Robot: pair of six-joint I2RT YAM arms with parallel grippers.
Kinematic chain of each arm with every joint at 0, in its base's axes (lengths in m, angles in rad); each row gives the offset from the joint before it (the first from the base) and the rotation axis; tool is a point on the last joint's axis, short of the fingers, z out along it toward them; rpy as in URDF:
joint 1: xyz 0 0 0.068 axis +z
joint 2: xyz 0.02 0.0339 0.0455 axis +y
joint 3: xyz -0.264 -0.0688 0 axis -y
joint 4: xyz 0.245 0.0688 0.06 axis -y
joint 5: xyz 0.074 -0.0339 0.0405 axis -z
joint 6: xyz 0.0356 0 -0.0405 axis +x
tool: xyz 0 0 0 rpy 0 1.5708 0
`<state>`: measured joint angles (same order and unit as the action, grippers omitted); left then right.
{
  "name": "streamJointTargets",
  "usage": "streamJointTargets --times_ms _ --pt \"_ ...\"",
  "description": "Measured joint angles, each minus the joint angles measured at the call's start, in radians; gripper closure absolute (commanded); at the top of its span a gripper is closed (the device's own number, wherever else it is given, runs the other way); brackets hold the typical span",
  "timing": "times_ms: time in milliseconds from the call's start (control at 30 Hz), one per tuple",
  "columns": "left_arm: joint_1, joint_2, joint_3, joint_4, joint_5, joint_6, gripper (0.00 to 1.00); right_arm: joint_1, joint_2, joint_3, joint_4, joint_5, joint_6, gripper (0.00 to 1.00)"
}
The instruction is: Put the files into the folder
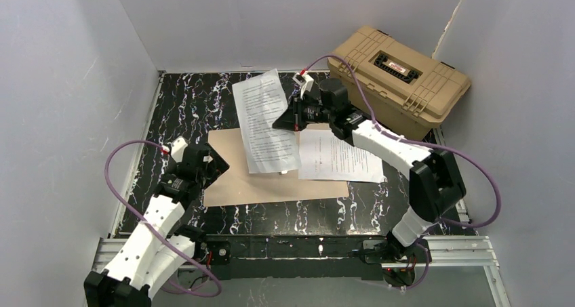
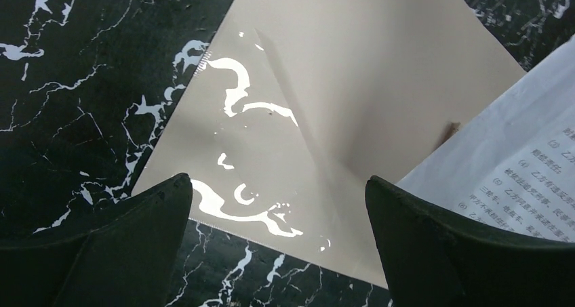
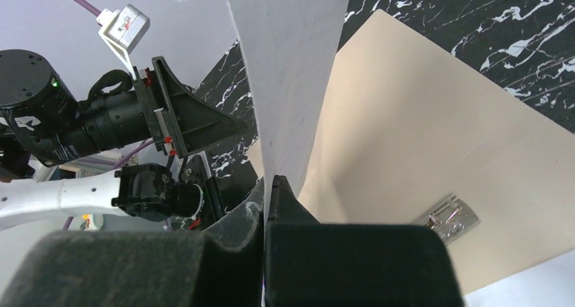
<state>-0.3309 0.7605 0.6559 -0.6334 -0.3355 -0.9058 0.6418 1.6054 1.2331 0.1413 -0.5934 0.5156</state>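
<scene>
Flat tan kraft cardboard folder lies open at centre frame, with a small silver metal clip at its inner spine. First white text-printed paper sheet is raised and tilted above the folder's middle. Second white printed sheet lies flat on the folder's right part, overhanging its right edge.

Overhead and close wrist views share the folder.
</scene>
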Motion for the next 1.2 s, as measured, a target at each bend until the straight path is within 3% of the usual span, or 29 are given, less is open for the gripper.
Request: streamJointTargets --times_ms 333,600,1200 --pt "0.119 0.134 -0.089 0.141 -0.033 -0.038 0.02 0.0 0.185 0.089 0.062 -0.046 -0.005 0.99" --pt "0.282 0.319 -0.114 0.272 0.057 -0.082 0.02 0.0 0.263 0.138 0.068 -0.067 -0.037 0.99" --pt "0.356 0.455 -0.124 0.479 0.116 -0.128 0.02 0.0 0.341 0.153 0.069 -0.09 -0.075 0.99"
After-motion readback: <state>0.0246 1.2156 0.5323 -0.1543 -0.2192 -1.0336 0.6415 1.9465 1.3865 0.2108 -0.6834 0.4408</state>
